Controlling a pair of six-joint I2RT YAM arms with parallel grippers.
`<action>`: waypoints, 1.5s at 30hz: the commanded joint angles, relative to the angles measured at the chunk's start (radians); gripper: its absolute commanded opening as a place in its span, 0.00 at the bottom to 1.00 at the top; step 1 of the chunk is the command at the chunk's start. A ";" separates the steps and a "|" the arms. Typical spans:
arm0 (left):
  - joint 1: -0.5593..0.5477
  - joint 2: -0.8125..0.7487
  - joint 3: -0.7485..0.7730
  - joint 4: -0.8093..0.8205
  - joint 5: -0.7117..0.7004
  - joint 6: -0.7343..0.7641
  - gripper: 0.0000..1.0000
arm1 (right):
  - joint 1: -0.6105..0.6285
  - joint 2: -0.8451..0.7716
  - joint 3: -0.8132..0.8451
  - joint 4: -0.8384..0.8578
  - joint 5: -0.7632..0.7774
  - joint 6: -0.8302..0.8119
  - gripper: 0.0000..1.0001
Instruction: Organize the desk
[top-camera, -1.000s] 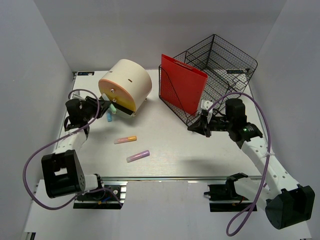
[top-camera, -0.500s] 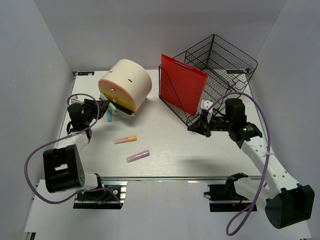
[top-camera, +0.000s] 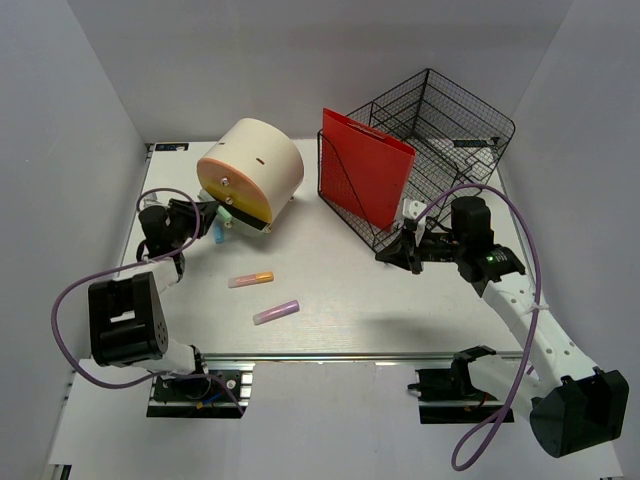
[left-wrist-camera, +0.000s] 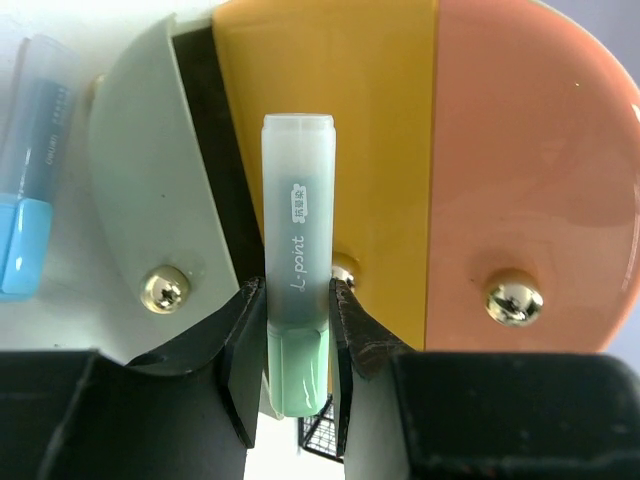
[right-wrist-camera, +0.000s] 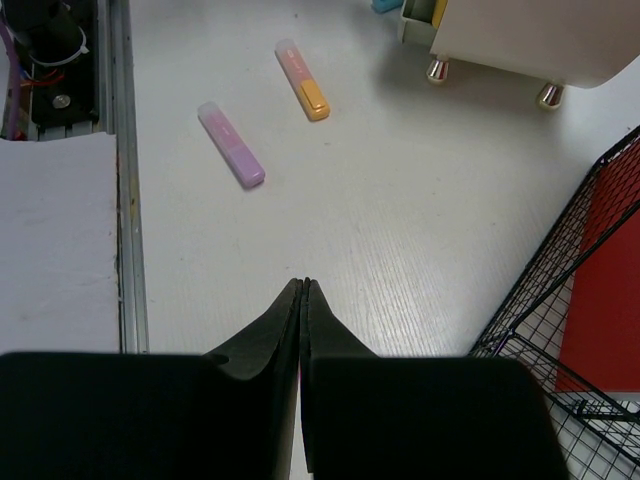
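Observation:
On the white desk (top-camera: 340, 285) a round cream organizer (top-camera: 255, 165) lies on its side, its yellow and pink end (left-wrist-camera: 530, 170) facing my left gripper (top-camera: 207, 213). That gripper (left-wrist-camera: 295, 295) is shut on a green highlighter (left-wrist-camera: 297, 250), which is held parallel to the organizer's end. The green highlighter (top-camera: 226, 214) sits right against it. A blue highlighter (top-camera: 217, 234) lies just beside it (left-wrist-camera: 30, 170). An orange-pink highlighter (top-camera: 250, 279) and a purple highlighter (top-camera: 276, 312) lie loose mid-desk. My right gripper (top-camera: 382, 257) hovers shut and empty (right-wrist-camera: 303, 285) near the basket.
A black wire basket (top-camera: 440, 130) stands at the back right with a red folder (top-camera: 365, 180) upright in its front section. A metal rail (top-camera: 330, 355) runs along the near edge. Grey walls close in both sides and the back.
The left arm's elbow and lower links have shifted slightly; its gripper stays at the organizer's end with the green highlighter. The right arm has not moved.

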 joint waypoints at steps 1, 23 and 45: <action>-0.003 0.008 0.036 0.040 -0.019 -0.008 0.11 | -0.004 0.006 0.001 0.019 -0.020 -0.010 0.03; -0.003 0.112 0.092 0.087 -0.033 -0.063 0.18 | -0.006 0.011 0.005 0.007 -0.015 -0.025 0.03; -0.003 0.161 0.140 0.055 -0.031 -0.063 0.50 | -0.012 0.014 0.006 0.002 -0.017 -0.032 0.03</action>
